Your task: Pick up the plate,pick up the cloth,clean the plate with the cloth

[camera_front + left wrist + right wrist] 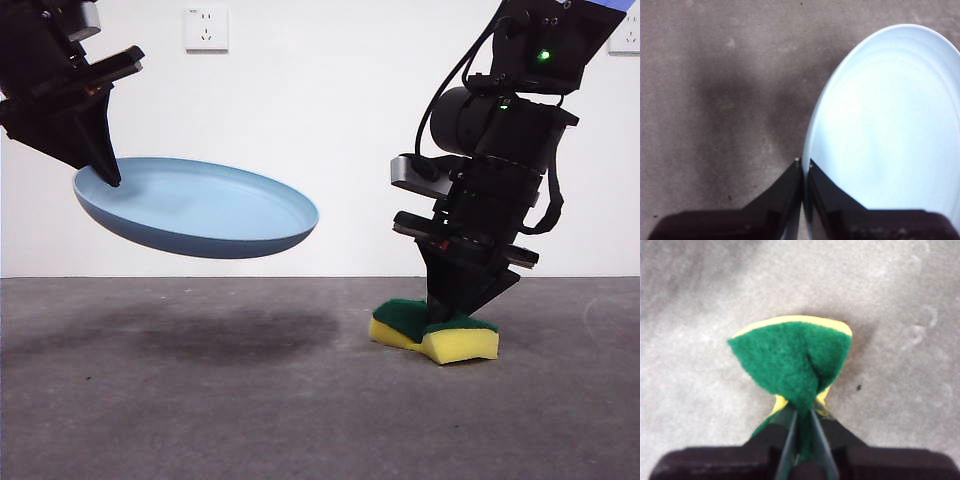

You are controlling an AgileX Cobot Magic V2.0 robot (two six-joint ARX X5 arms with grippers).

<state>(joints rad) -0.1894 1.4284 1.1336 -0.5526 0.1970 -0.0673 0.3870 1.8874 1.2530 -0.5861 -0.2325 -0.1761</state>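
The light-blue plate (200,207) hangs tilted in the air at the left of the front view, above its shadow on the table. My left gripper (108,178) is shut on the plate's rim; the left wrist view shows its jaws pinching the edge of the plate (890,130). The cloth, a yellow sponge with a green top (437,328), lies on the table at the right. My right gripper (440,322) is shut on the cloth and squeezes its middle, so it folds up; the right wrist view shows the pinched green layer (790,360).
The grey table (250,400) runs across the front view. A white wall with a socket (206,28) stands behind. The plate's shadow (230,335) lies under it.
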